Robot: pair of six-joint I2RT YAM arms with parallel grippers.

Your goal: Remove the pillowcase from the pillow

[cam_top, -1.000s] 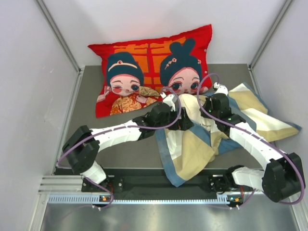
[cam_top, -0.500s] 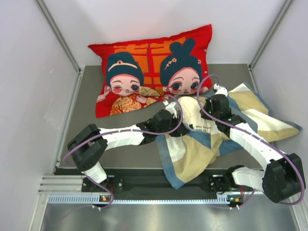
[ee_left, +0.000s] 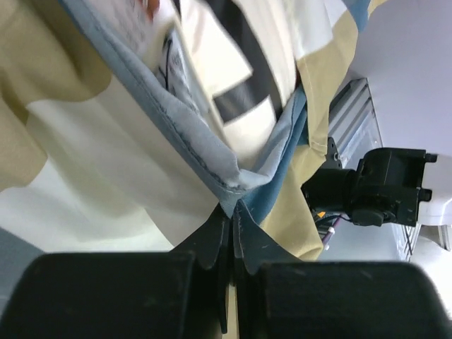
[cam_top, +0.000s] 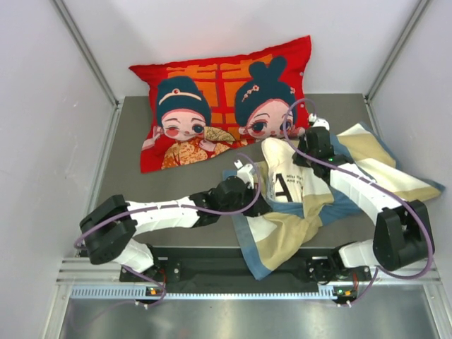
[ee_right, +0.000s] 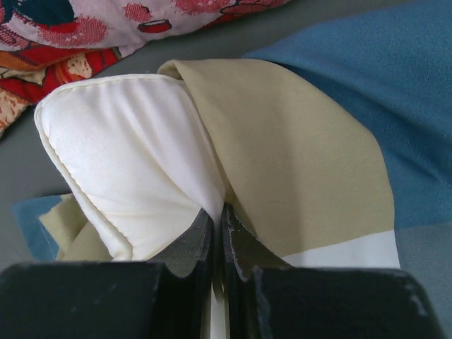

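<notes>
From above, one pillowcase [cam_top: 282, 229] is lying spread over the right half of the worktop [cam_top: 162, 180]. Its near blue edge is hanging over the worktop's front edge, and its right corner is reaching almost to the right wall [cam_top: 424, 85]. One pillow [cam_top: 282, 176] is sticking out of it toward the one red cushion [cam_top: 226, 85], which is leaning at the back. The left half of the worktop is lying bare, leaving room beside the left arm. Two arms are reaching in: the left tool [cam_top: 256, 203] is sitting at the pillowcase's left edge, the right tool [cam_top: 305, 152] at the pillow's right side

In the left wrist view, the left tool [ee_left: 231, 212] is closed, its two fingers pinching the blue hem of the pillowcase [ee_left: 106, 162] at a fold. The pillow [ee_left: 205, 63], with dark print, is showing in the opening beyond

In the right wrist view, the right tool [ee_right: 220, 212] is closed tight, pinching the pillow [ee_right: 127, 162] at its side, just where a tan fold of the pillowcase [ee_right: 296, 162] is lying against it. The cushion [ee_right: 106, 28] is lying just beyond, with a strip of bare worktop [ee_right: 18, 155] showing between
</notes>
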